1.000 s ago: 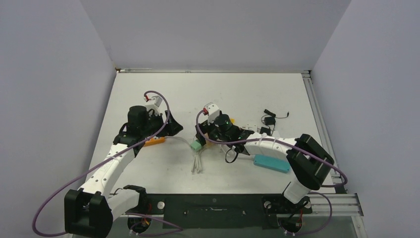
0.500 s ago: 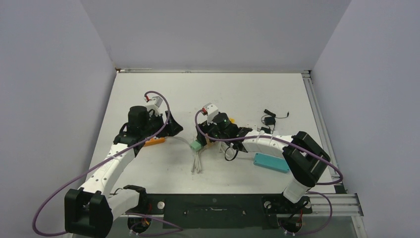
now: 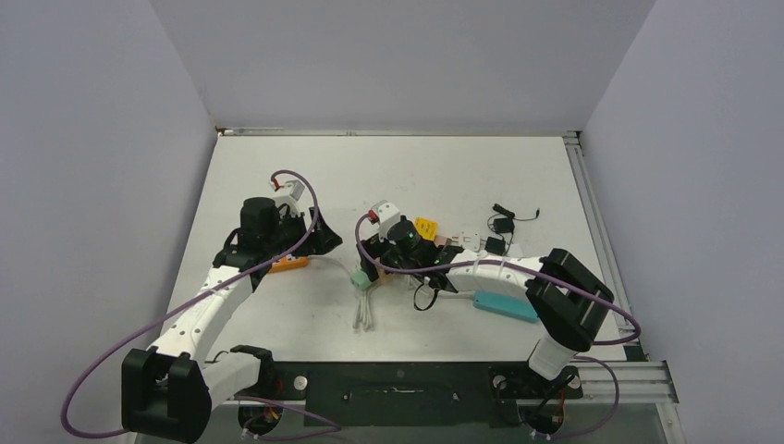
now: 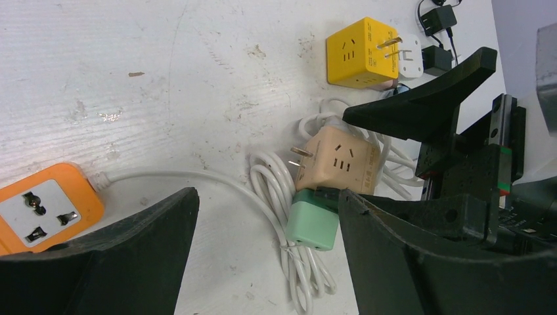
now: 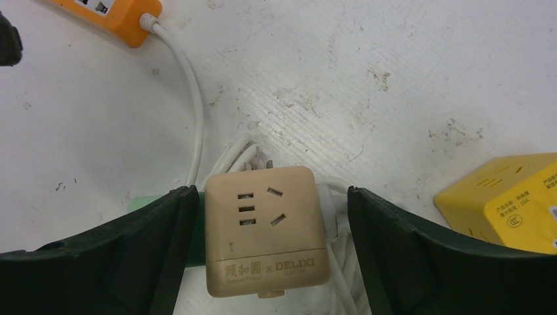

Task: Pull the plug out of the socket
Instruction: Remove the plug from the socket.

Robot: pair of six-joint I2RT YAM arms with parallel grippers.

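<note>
A beige cube socket (image 5: 266, 230) lies on the white table with a mint-green block (image 4: 314, 223) joined to its side and a white plug (image 5: 326, 210) with a coiled white cable (image 4: 295, 262) on the other side. My right gripper (image 5: 270, 191) is open and straddles the beige cube; its left finger is close against the cube and its right finger stands apart. In the top view the right gripper (image 3: 384, 264) covers the cube, and the green block (image 3: 361, 277) shows beside it. My left gripper (image 4: 266, 197) is open and empty, to the left above the table (image 3: 319, 236).
An orange power strip (image 3: 288, 264) lies under the left arm, its white lead running to the coil. A yellow cube socket (image 3: 426, 227) with a white adapter sits right of the beige cube. Black adapters (image 3: 502, 224) and a teal power strip (image 3: 506, 305) lie farther right.
My right gripper has moved left and slightly nearer, uncovering the yellow cube. The green block has shifted a little left with it. The left arm has barely moved.
</note>
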